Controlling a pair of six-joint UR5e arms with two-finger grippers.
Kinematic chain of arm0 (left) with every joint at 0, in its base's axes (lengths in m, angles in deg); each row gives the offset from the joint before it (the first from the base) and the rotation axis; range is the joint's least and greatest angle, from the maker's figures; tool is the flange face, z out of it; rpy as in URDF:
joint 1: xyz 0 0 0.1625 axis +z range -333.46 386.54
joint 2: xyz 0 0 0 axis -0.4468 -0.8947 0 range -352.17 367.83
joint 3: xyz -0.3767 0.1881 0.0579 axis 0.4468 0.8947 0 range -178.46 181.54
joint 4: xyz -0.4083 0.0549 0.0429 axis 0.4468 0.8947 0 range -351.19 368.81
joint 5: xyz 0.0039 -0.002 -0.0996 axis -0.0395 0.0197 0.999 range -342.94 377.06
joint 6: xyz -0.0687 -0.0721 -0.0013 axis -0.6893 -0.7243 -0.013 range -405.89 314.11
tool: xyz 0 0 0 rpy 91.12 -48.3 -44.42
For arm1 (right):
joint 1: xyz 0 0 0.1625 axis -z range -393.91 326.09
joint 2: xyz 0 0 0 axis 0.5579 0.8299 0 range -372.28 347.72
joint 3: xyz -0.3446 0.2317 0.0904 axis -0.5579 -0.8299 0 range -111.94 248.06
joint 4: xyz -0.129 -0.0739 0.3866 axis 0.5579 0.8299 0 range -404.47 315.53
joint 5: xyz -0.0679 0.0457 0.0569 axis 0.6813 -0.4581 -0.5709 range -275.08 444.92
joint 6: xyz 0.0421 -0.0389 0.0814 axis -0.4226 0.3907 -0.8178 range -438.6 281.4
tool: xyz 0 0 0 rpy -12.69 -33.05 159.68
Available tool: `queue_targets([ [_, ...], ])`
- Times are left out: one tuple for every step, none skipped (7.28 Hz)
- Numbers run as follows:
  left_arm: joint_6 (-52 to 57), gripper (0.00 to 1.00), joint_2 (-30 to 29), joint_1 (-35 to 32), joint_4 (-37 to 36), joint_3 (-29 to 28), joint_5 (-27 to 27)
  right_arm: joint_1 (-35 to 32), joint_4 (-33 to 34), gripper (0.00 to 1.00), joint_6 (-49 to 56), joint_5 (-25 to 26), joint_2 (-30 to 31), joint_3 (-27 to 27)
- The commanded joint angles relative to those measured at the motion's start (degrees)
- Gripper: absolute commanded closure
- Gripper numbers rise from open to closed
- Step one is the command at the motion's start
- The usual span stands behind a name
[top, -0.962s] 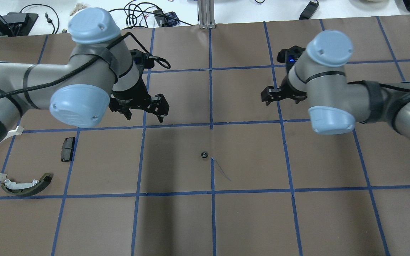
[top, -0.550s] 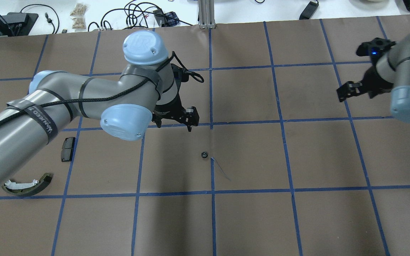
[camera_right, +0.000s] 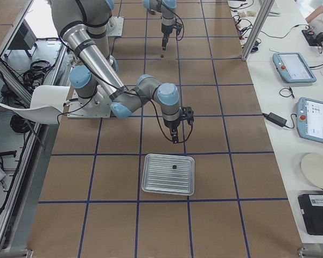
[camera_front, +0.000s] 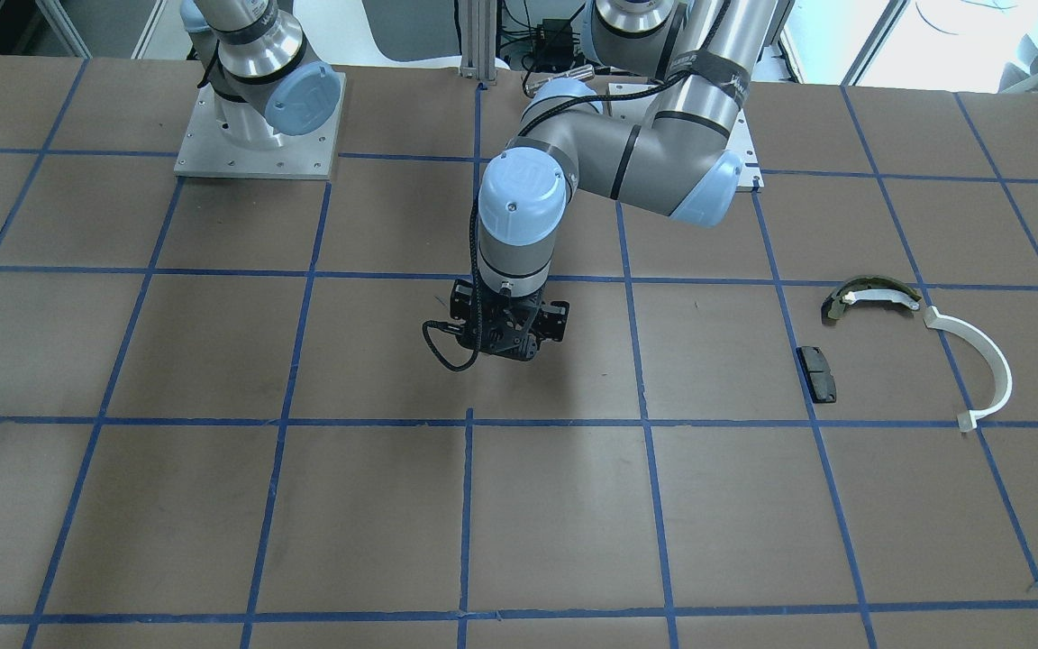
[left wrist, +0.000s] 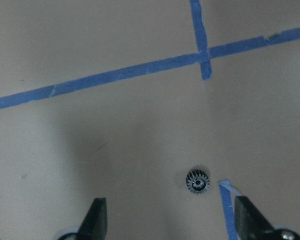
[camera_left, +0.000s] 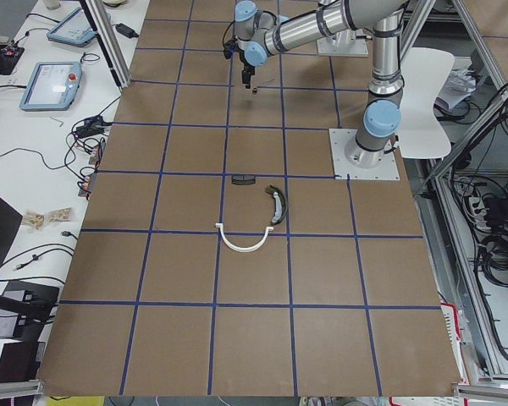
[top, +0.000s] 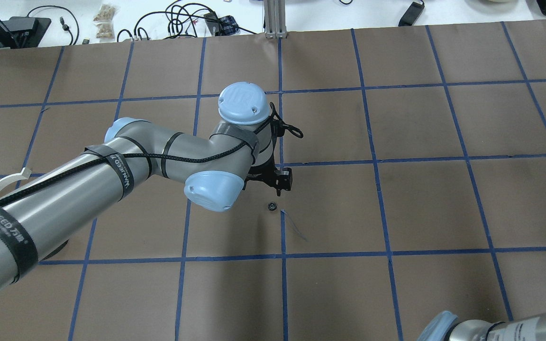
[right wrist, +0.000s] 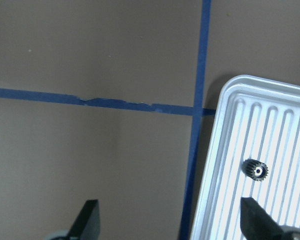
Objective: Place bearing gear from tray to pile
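one bearing gear [left wrist: 197, 181] is lying just ahead of the released left tool [left wrist: 172, 217], well away from the tray; another gear [right wrist: 255, 170] is sitting in the tray [right wrist: 290, 140] by the released right tool [right wrist: 171, 220].

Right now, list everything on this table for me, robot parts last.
bearing gear: 2, dark; this one on the bare table by a tape crossing, another in the tray
tray: 1, silvery, ribbed; table's end on the robot's right
brake shoe: 1, olive-green; towards the robot's left end
half-ring arc: 1, white; beside the brake shoe
pad: 1, black; near the brake shoe
table: 1, brown, blue tape grid
left gripper: 1, black, open; above the loose gear
right gripper: 1, black, open; near the tray's edge
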Motion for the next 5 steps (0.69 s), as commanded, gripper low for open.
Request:
queue_targets([
  [-0.1,0.11,-2.8,-0.8,-2.9,0.8,-0.1,2.4,0.5,0.0,5.0,0.1,-9.0,-5.0],
  [0.0,0.18,-3.3,-0.9,-4.3,1.8,0.0,2.4,0.6,0.0,6.8,0.1,-11.4,-6.9],
  [0.1,0.25,-3.5,-0.9,-5.0,3.1,0.0,2.4,0.6,0.02,8.6,1.3,-12.7,-8.6],
  [0.0,0.38,-3.5,-1.1,-5.0,3.3,0.1,2.4,0.3,0.08,9.2,2.4,-13.7,-10.2],
  [0.0,0.5,-3.3,-1.0,-4.9,3.2,0.1,2.4,-0.1,0.11,11.2,2.4,-14.7,-11.6],
])
